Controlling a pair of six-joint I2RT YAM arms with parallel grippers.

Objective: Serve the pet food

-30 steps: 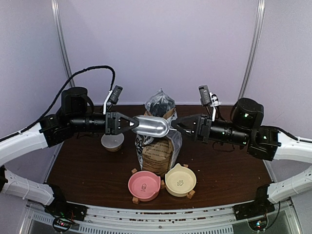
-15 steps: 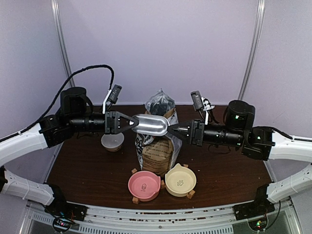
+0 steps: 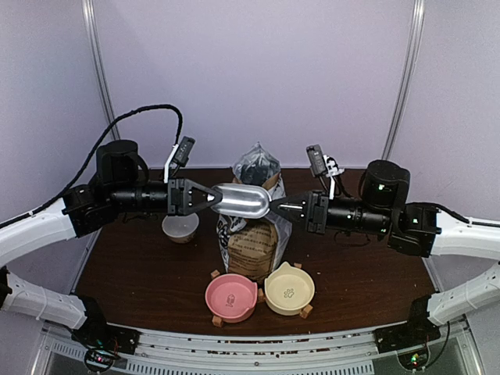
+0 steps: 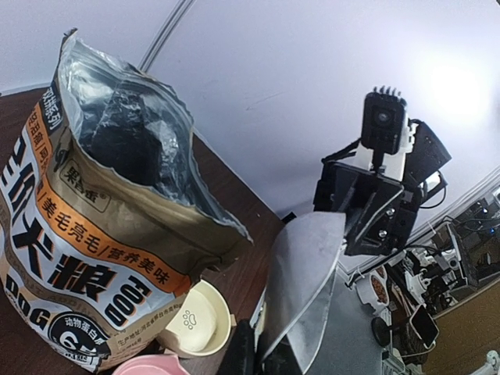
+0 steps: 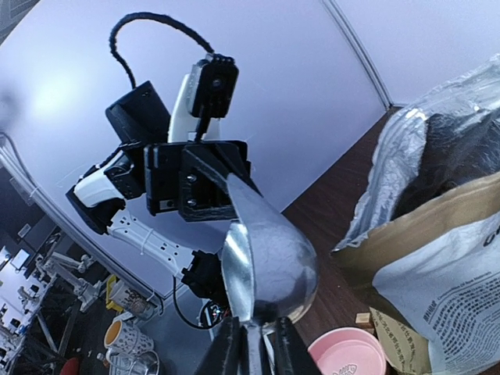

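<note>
The open bag [image 3: 251,242] stands mid-desk [image 3: 141,273], dark inside; I can't make out the pet food there. A pink bowl [image 3: 231,297] and a cream bowl [image 3: 289,291] sit in front, with a small grey bowl [image 3: 180,227] to the bag's left. Above the bag my left claw [image 3: 213,198] squeezes the shiny scoop [image 3: 244,201] tight, and my right claw [image 3: 276,208] pinches its other end. Lilac walls [image 3: 258,78] stand behind.

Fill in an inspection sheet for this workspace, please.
Surface: dark wooden table.
Job's things: pet food not visible; the open bag stands upright, dark inside; the empty scoop is above it; pink bowl and cream bowl are empty.
Clutter: small grey bowl left of the bag.
Grippers: left gripper shut on the scoop; right gripper around its narrow end, grip unclear.
Cables: black cable looped above the left arm.
Surroundings: pale walls.
</note>
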